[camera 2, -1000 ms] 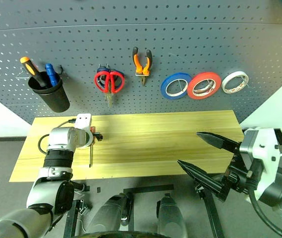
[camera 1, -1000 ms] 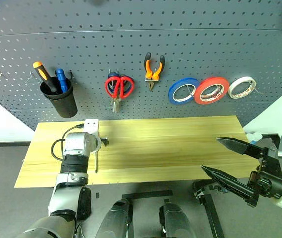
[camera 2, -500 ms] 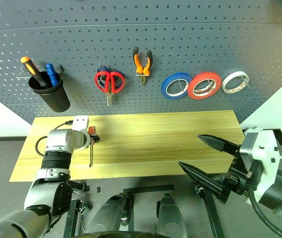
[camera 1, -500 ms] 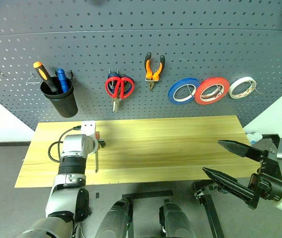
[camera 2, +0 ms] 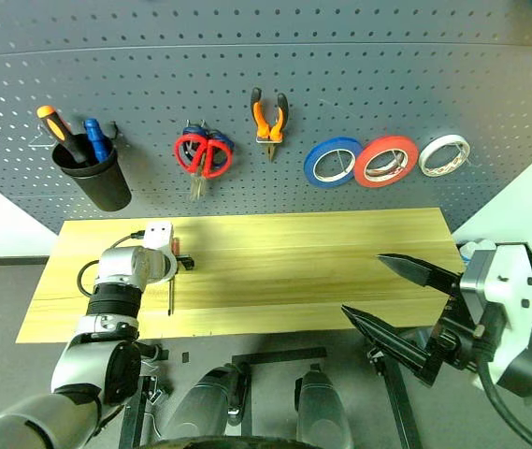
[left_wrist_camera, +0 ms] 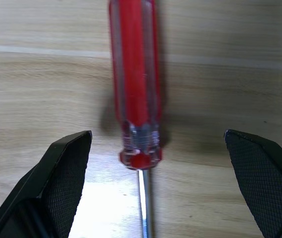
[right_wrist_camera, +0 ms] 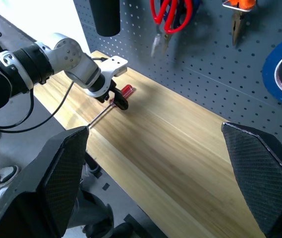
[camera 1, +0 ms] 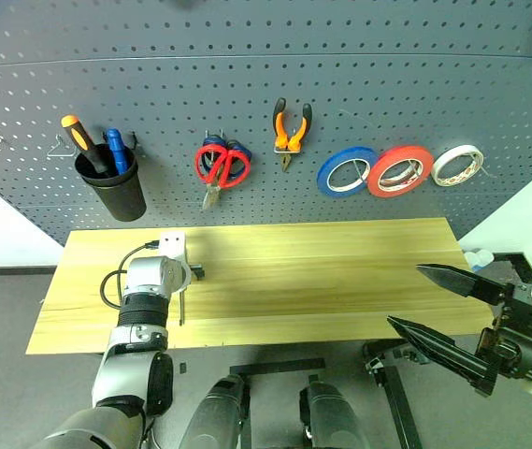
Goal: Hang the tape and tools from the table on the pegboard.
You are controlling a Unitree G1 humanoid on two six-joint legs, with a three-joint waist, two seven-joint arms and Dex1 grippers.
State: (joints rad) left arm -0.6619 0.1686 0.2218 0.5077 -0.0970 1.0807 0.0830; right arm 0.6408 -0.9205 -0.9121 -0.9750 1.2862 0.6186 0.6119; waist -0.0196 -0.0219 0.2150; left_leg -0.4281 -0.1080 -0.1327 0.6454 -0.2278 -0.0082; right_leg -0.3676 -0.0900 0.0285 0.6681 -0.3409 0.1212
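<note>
Red-handled screwdriver [left_wrist_camera: 135,94] lies flat on the table [camera 1: 340,281] at 9 o'clock; left gripper [left_wrist_camera: 160,163] straddles it, jaws wide, ready for pickup. Right gripper [camera 1: 443,309] waits wide, empty.

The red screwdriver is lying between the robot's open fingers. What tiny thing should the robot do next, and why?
Probably close the left gripper on the screwdriver's red handle. The screwdriver lies flat on the table, the fingers stand open on either side of it, and nothing holds it yet. The scissors, pliers and red tape already hang on the pegboard.
</note>
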